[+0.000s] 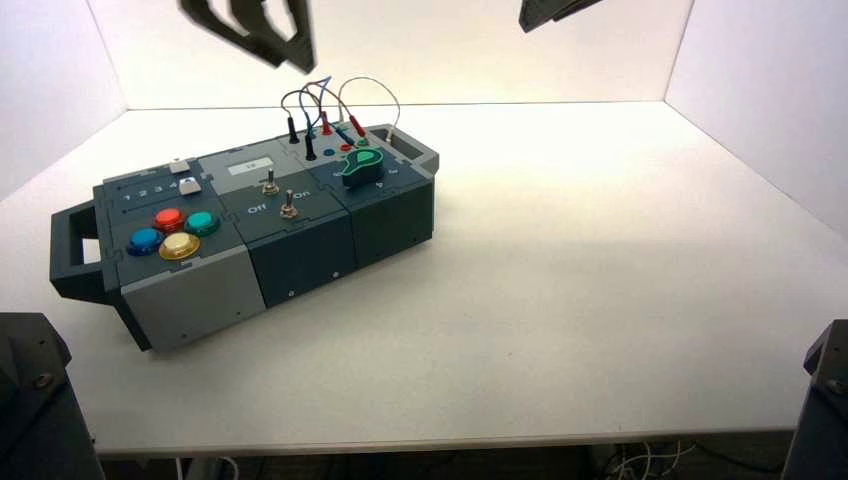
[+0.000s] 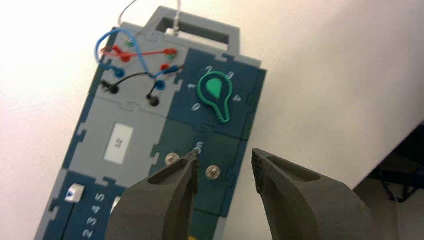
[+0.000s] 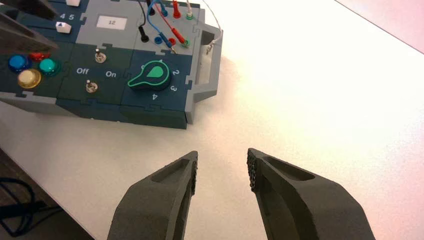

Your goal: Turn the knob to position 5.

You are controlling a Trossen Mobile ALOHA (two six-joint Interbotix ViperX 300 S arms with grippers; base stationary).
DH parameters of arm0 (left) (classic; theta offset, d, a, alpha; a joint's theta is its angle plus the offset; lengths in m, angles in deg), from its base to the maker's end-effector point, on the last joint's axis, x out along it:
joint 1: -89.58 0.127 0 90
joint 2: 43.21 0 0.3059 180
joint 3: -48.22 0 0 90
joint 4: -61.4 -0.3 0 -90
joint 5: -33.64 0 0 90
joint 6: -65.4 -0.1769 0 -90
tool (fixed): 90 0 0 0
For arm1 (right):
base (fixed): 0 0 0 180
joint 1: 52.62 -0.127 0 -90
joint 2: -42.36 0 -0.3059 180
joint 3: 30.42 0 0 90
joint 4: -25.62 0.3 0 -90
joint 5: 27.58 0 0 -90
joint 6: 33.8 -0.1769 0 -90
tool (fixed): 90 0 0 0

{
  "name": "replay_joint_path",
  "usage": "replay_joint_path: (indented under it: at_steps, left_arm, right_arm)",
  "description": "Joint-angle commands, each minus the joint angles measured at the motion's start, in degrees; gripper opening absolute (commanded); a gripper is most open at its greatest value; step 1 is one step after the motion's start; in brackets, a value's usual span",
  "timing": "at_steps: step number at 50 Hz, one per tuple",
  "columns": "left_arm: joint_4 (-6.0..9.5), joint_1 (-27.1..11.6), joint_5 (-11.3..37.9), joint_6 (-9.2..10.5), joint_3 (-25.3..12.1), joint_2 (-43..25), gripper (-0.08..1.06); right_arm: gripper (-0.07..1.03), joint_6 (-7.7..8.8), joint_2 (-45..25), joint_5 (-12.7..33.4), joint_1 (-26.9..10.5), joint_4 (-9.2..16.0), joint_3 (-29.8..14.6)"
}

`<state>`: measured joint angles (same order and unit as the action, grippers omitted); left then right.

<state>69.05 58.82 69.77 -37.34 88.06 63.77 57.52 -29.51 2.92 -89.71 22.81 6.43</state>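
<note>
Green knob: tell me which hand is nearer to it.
Left. The left hand hovers raised, a little to the left of the green knob; the right hand is also raised, but farther off to the knob's right.

A white table is enclosed by pale walls; loose cables are seen below its front edge, against a dark floor.

From my station I see the white table carrying the box, which sits at an angle on the table's left side.
</note>
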Motion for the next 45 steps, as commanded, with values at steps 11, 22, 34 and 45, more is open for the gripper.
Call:
replay_joint_path:
  at_steps: [11,22,34,45]
  left_arm:
    - [0.00,2.02,-1.32,-0.53,-0.18,2.37,0.57]
    - [0.00,3.34,-1.41,-1.23,-0.09,2.46,0.57]
    - [0.00,4.22,-1.67,-2.29,-0.09,1.14,0.57]
    - [0.00,4.22,-1.49,-2.29,-0.35,1.14,0.57]
  right_arm:
    - [0.53,-0.09,-0.53,-0.88,0.79,-0.26,-0.35]
    - [0.53,-0.09,-1.05,-0.26,0.79,-0.18,-0.62]
    - [0.53,-0.09,-0.79,-0.26,0.79,0.18,-0.70]
    - [0.53,-0.18,-0.44,-0.26,0.88,0.18,-0.79]
